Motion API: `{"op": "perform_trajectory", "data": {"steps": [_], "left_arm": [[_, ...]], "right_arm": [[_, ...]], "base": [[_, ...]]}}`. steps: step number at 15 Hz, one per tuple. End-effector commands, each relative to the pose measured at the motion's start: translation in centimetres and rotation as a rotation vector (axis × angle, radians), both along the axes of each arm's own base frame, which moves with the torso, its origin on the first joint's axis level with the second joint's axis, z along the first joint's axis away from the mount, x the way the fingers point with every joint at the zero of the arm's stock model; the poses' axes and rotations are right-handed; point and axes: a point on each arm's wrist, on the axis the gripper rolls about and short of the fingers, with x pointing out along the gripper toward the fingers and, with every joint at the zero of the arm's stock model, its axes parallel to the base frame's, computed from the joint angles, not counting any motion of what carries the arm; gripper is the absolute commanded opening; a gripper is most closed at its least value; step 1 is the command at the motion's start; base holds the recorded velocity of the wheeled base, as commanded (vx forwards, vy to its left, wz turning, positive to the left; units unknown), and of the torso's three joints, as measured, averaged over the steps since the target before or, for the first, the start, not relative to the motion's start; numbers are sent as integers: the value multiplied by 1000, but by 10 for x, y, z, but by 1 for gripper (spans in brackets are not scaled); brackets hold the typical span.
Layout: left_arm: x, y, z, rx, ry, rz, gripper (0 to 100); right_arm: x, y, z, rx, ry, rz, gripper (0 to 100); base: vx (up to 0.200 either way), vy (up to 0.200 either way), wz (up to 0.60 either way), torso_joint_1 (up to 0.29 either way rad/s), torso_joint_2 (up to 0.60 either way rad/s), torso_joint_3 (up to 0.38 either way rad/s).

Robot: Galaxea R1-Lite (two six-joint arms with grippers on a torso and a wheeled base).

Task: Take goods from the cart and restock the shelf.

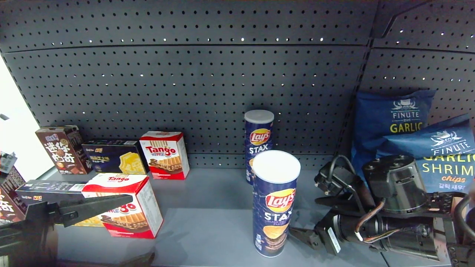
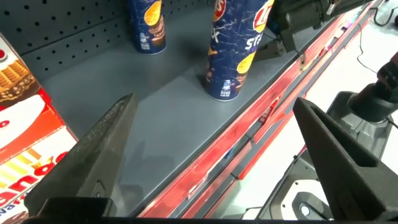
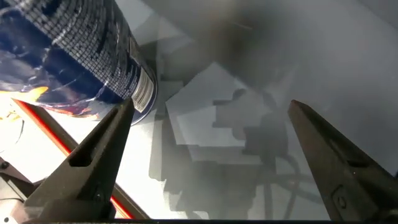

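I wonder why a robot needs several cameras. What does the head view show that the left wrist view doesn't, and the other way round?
Head view alone: the blue chip bags and the back row's dark boxes. Left wrist view alone: the shelf's red front edge. Both: the front chip can, the rear can, the front wafer box and the open left gripper.

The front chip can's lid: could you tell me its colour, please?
White; the lid shows best in the head view.

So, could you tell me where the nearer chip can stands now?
In the head view, the nearer chip can stands upright near the shelf front, right of centre, before the second can, with the right gripper just to its right.
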Motion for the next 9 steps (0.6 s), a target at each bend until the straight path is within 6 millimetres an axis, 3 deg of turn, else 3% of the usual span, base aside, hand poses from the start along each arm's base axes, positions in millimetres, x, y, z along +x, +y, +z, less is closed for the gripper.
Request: {"op": "perform_trajectory", "data": {"steps": [1, 9], "left_arm": [[0, 0, -1, 1, 3, 1, 100], [-1, 1, 0, -2, 0, 2, 100]], "right_arm": [[-1, 0, 0, 2, -1, 3, 100], [-2, 0, 1, 3, -2, 4, 100]], "base": [[0, 0, 0, 0, 0, 0], [0, 0, 0, 0, 0, 0]]}}
